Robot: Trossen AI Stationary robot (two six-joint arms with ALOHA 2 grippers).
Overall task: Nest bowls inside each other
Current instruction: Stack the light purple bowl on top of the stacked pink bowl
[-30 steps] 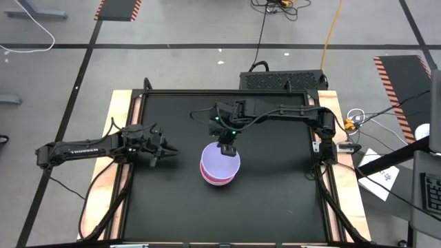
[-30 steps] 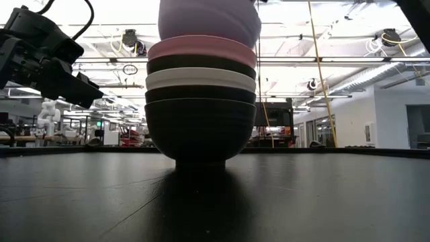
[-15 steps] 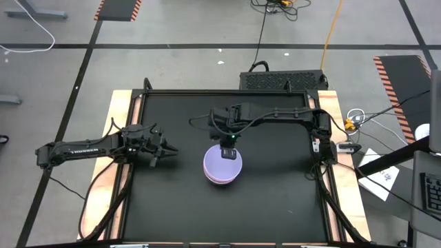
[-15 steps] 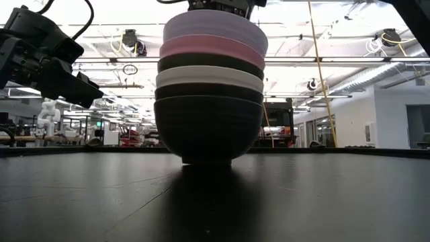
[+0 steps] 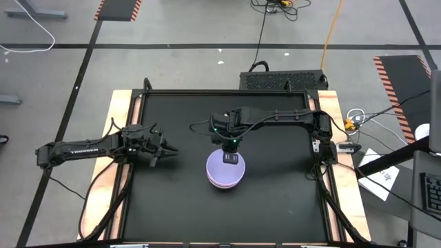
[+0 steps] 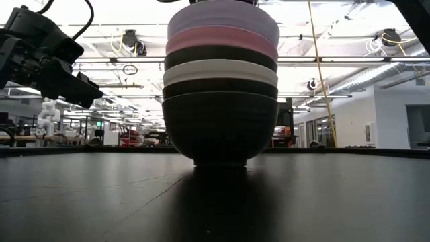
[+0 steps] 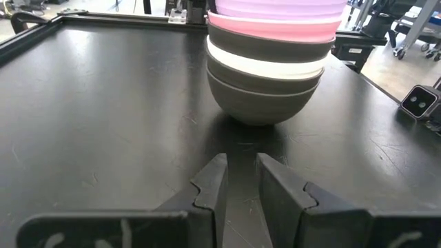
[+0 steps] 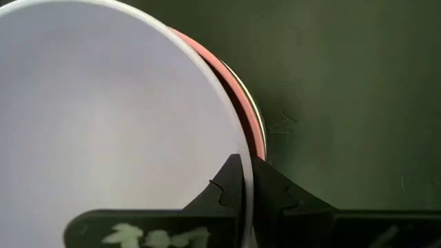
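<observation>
The bowls [image 6: 220,81] now form 1 stack of 6 near the middle of the table [image 5: 275,200]; a second ago we saw the lavender bowl [image 5: 226,170] hanging above the pink bowl [image 8: 253,131], now it sits inside. The right gripper [image 5: 232,159] still pinches its rim. The left gripper [image 5: 169,149] waits aside, fingers nearly closed, empty. Only letting go remains, we think.

Just ahead of the left gripper [image 7: 241,182] a stack of bowls [image 7: 265,62] stands on the black table [image 7: 103,103]. The two dark fingers [image 7: 213,186] are close together, with only a narrow gap between them, and they hold nothing. From the bottom up, the stack shows two dark bowls [image 7: 256,103], a white bowl [image 7: 262,67], another dark bowl [image 7: 275,48], a pink bowl [image 7: 275,29] and a lavender bowl [image 7: 279,8] on top.
</observation>
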